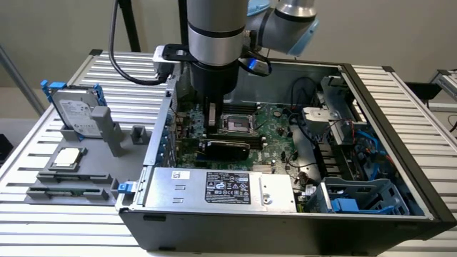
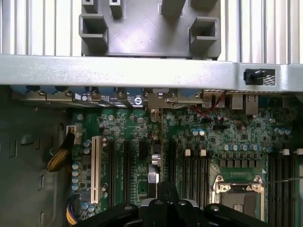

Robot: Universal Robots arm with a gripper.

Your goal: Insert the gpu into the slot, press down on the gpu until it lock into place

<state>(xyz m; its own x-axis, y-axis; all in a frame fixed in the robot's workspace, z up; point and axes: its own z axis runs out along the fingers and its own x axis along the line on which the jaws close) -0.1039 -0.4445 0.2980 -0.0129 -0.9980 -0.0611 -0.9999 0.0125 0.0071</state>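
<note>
The gpu [image 1: 222, 146] stands on edge on the motherboard [image 1: 275, 136], apparently in its slot, directly beneath the pincer [image 1: 212, 124]. The pincer is shut and does not grip it. Seemingly the pressing step; locking calls for straight downward force.

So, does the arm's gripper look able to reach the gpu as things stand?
Likely yes. The gripper stands directly over the gpu inside the open case, with nothing between them; whether they touch is unclear.
</note>
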